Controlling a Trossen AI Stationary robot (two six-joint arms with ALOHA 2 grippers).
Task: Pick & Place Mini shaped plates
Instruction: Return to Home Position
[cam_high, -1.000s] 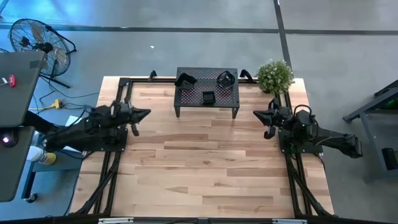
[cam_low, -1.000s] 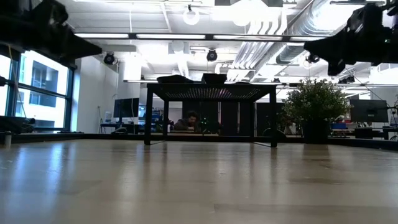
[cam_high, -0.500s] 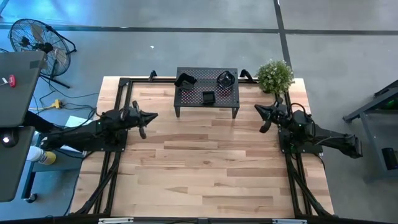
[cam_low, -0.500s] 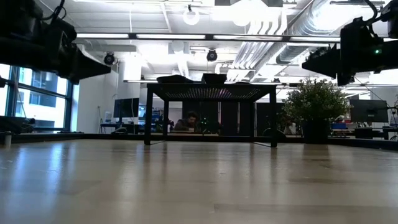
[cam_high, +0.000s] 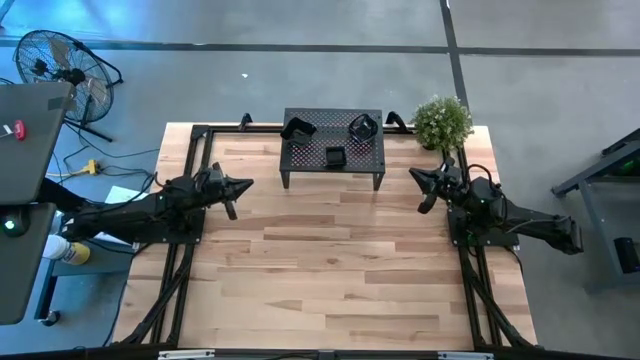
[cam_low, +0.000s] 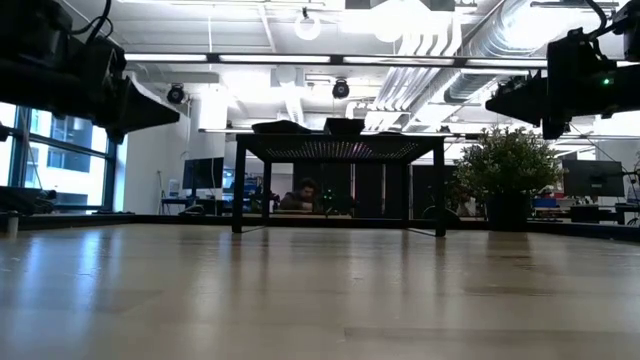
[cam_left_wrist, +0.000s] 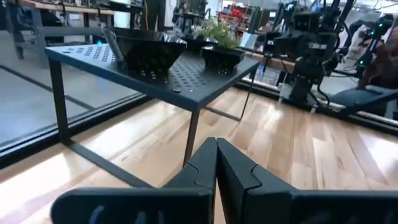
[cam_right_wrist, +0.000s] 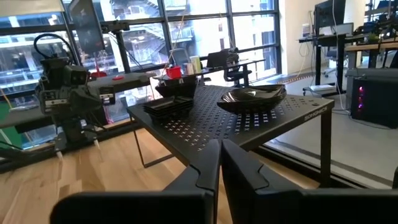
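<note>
Nearest to us the bare wooden table (cam_high: 330, 270) spreads between the two arms. The left gripper (cam_high: 243, 185) hangs above the table's left side, tip turned toward the table's middle. Through its wrist camera we see its two dark fingers (cam_left_wrist: 202, 168) pressed flat together with nothing between them. The right gripper (cam_high: 415, 177) hangs above the right side, likewise pointing inward, and its fingers (cam_right_wrist: 239, 171) also meet along their length, empty. Both are well apart from the black perforated rack (cam_high: 365, 155).

Farther back, that rack stands at the middle of the table's far edge. All the mini shaped plates (cam_right_wrist: 252, 98) we can see lie on its top: a leaf-like stack (cam_high: 297, 127) at the left rear, a round dish (cam_high: 362, 126) at the right rear, and a square stack (cam_high: 335, 156) nearer the front, between them. How many plates each pile holds we cannot tell. A potted plant (cam_high: 441, 120) stands at the far right corner, near the rack. Beyond the table a floor fan (cam_high: 50, 55) stands on the grey floor, and in the low view a person (cam_low: 305, 195) sits far off, seen under the rack.
</note>
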